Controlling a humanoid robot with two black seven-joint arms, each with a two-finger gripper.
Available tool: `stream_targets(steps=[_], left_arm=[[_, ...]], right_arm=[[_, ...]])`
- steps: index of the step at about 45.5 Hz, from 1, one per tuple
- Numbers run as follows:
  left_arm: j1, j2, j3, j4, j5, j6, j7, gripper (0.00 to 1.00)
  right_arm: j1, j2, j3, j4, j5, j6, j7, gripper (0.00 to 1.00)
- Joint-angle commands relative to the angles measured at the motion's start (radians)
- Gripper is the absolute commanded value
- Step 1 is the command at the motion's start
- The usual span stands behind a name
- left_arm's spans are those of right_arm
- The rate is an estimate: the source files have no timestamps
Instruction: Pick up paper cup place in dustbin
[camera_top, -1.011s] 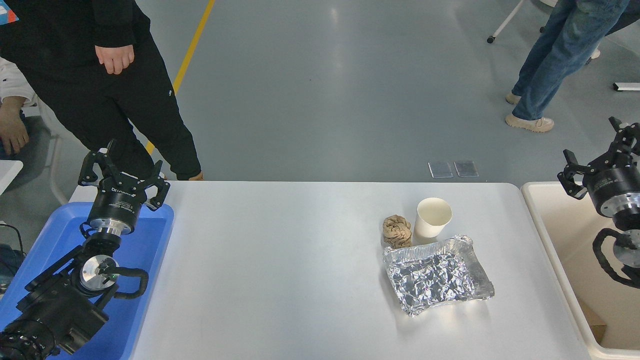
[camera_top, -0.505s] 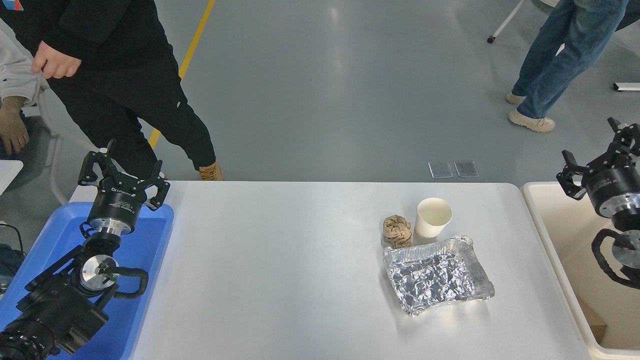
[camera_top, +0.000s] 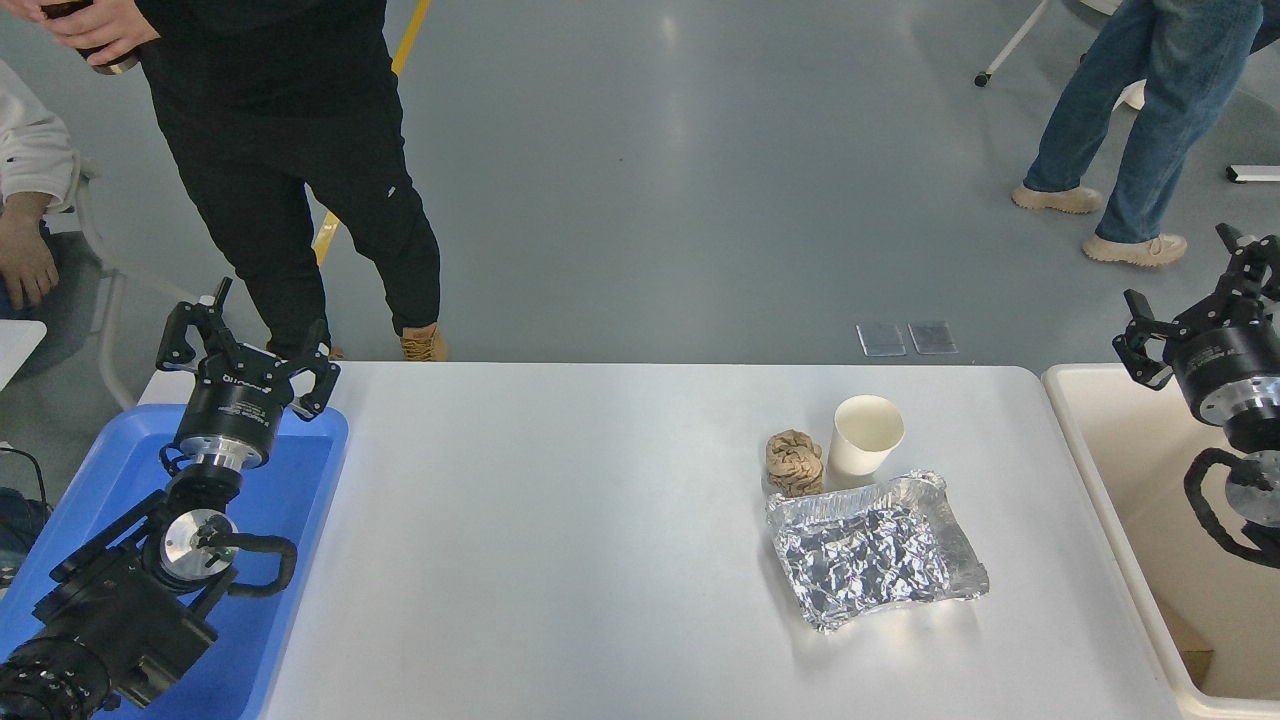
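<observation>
The white paper cup (camera_top: 865, 434) stands upright on the white table (camera_top: 600, 520), right of centre, touching a crumpled brown paper ball (camera_top: 794, 462) and just behind a shiny foil tray (camera_top: 875, 550). The cream dustbin (camera_top: 1130, 520) stands off the table's right edge, only partly in view. My right gripper (camera_top: 1195, 285) is open and empty, held above the dustbin's far corner, well to the right of the cup. My left gripper (camera_top: 245, 335) is open and empty, parked over the blue tray (camera_top: 290, 500) at the lower left.
A person in black stands at the table's far left corner. A seated person's hand shows at the left edge. Another person in jeans walks on the floor at the top right.
My right gripper has shifted slightly up. The person in black has stepped and raised a hand. The person in jeans has taken a step. The cup has not moved.
</observation>
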Motion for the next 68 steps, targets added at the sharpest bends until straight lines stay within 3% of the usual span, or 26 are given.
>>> stream_targets(steps=[1,24,33,36,38,45,48,50,59,68], left_arm=[[0.000,0.000,0.000,-0.001,0.000,0.000,0.000,0.99],[0.000,0.000,0.000,-0.001,0.000,0.000,0.000,0.99],[0.000,0.000,0.000,0.001,0.000,0.000,0.000,0.99],[0.000,0.000,0.000,-0.001,0.000,0.000,0.000,0.99],[0.000,0.000,0.000,0.001,0.000,0.000,0.000,0.99],[0.000,0.000,0.000,-0.001,0.000,0.000,0.000,0.99],[0.000,0.000,0.000,-0.001,0.000,0.000,0.000,0.99],[0.000,0.000,0.000,-0.001,0.000,0.000,0.000,0.99],[0.000,0.000,0.000,-0.001,0.000,0.000,0.000,0.99],[0.000,0.000,0.000,0.001,0.000,0.000,0.000,0.99]], right_arm=[[-0.001,-0.001,0.000,-0.005,-0.001,0.000,0.000,1.00],[0.063,0.009,-0.012,-0.008,-0.003,0.006,-0.003,1.00],[0.230,0.005,-0.245,-0.012,0.014,-0.013,-0.011,1.00],[0.302,0.000,-0.353,-0.014,0.019,-0.021,-0.044,1.00],[0.358,-0.003,-0.438,-0.014,0.017,-0.036,-0.096,1.00],[0.571,-0.012,-0.814,-0.012,0.042,-0.063,-0.391,1.00],[0.649,-0.011,-0.946,-0.011,0.089,-0.063,-0.465,1.00],[0.698,-0.006,-1.025,-0.011,0.115,-0.064,-0.482,1.00],[0.896,0.054,-1.351,0.002,0.116,-0.052,-0.485,1.00],[1.091,0.218,-1.827,0.029,0.112,-0.044,-0.482,1.00]])
